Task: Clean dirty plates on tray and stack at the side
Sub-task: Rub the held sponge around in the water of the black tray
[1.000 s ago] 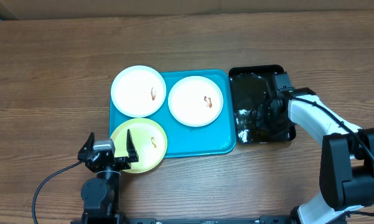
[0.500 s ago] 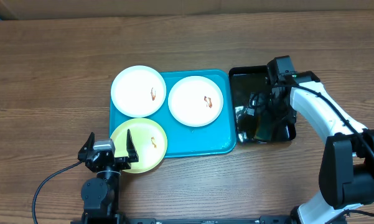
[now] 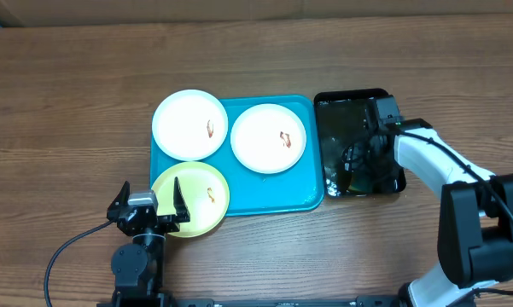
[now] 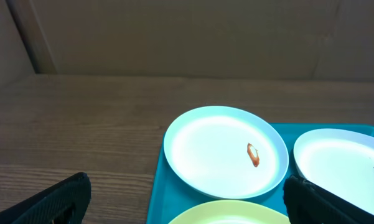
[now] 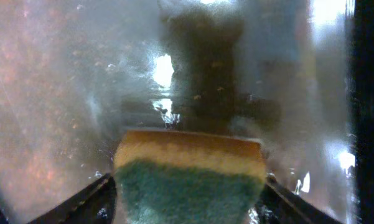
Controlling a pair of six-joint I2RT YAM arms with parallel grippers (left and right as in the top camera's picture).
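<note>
Overhead: large turquoise rectangular plastic tray (image 3: pixel 311 192) on wooden bench (image 3: pixel 68 102) carries 3 orange-smeared round flat plates (image 3: pixel 268 138): 2 white, plus pale yellow-green plate (image 3: pixel 201 198) overhanging near-left corner. Left gripper (image 3: pixel 148 201) just beside it, jaws spread. Right gripper (image 3: pixel 361 160) inside glossy black tray (image 3: pixel 346 107), jaws pinching yellow sponge with green scrub face (image 5: pixel 190 168).

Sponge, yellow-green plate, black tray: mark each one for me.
sponge (image 5: pixel 190 180), right wrist view, on its green scrub layer.
yellow-green plate (image 3: pixel 196 189), overhead view, on its bare centre.
black tray (image 3: pixel 341 119), overhead view, on its glossy floor, upper left part.
</note>
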